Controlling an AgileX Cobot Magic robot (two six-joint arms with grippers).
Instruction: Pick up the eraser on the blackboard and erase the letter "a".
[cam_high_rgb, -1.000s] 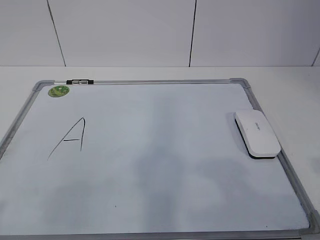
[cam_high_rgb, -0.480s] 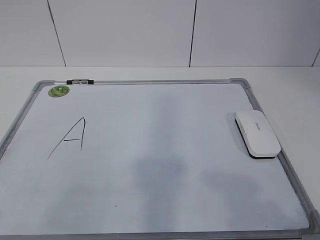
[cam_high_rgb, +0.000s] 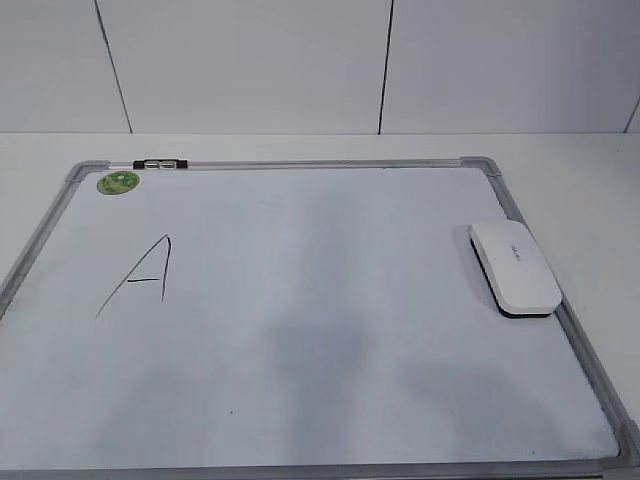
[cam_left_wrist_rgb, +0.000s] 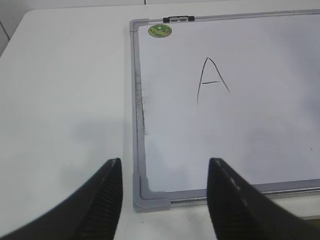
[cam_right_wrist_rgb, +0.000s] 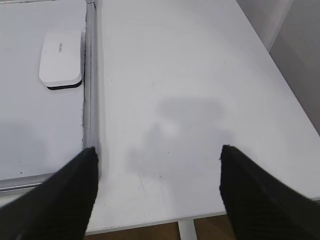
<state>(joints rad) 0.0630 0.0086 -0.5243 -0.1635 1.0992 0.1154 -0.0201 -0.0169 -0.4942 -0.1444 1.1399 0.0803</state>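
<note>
On the desk (cam_high_rgb: 300, 145) lies the blackboard (cam_high_rgb: 300, 300), the eraser (cam_high_rgb: 514, 267) at its right edge, a capital "A" (cam_high_rgb: 140, 278) at left. Both our claws (cam_left_wrist_rgb: 162, 200) (cam_right_wrist_rgb: 157, 195) gape wide, empty. Lacking a visible lowercase letter, we risk wiping wrongly.

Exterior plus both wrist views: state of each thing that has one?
eraser: lying flat on the board by its right edge, not gripped
board: flat on the table, one capital "A" on it, unerased
left gripper: open, empty
right gripper: open, empty
</note>
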